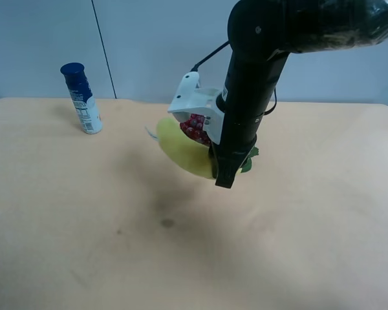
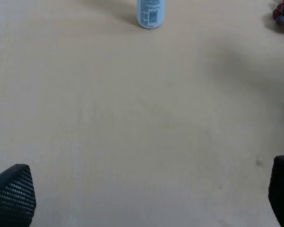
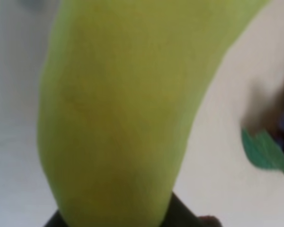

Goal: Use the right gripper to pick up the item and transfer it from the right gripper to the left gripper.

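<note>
One arm shows in the high view. Bottle [image 1: 81, 98] stands well off to the side of the fingers, no factor. Banana [image 1: 181, 154] is pinched near one end, with most of its body sticking out sideways past the fingers. Shadow on the table [image 1: 84, 252] below suggests it's airborne. Grape bunch [image 1: 195, 126] sits just behind the fingers. Right gripper [image 1: 220, 169] is clamped on the banana. Left gripper [image 2: 146, 196] is spread wide, nothing between its fingers [image 2: 14, 194], bare table ahead of them.

Step in hand, my read: carry to the handoff. Keep the pinch firm, since plush may sag or slip. Present the free end so the left fingers close well clear of the right ones. Release only once the left has closed.

Can't make out:
- Right finger contact: the banana fills that wrist view, blurred.
- Stem tip: not visible. A pale sliver at the far end may be the tag.
- Left arm: out of the high view, so the gap between grippers is unknown.
</note>
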You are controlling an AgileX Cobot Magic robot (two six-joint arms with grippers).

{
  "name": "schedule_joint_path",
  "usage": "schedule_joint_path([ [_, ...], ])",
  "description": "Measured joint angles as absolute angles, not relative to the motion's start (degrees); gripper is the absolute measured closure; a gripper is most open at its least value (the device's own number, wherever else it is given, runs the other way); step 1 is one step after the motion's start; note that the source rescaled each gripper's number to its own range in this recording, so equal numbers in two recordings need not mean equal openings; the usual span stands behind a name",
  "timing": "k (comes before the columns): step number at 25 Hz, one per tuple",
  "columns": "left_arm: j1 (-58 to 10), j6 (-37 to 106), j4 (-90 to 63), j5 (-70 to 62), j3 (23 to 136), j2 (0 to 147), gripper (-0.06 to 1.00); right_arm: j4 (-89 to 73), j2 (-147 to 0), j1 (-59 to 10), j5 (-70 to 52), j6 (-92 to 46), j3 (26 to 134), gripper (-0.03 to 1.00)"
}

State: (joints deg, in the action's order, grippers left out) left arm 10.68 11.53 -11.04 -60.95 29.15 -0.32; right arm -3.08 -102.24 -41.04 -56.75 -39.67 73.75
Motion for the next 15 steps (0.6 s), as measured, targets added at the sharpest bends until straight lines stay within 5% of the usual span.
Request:
schedule_joint_path([
  [15, 10.7, 11.5, -13.5, -60.9, 29.1, -0.3, -0.06, 0.0, -97.9, -58.7, -56.5, -39.3, 73.8, 0.97],
])
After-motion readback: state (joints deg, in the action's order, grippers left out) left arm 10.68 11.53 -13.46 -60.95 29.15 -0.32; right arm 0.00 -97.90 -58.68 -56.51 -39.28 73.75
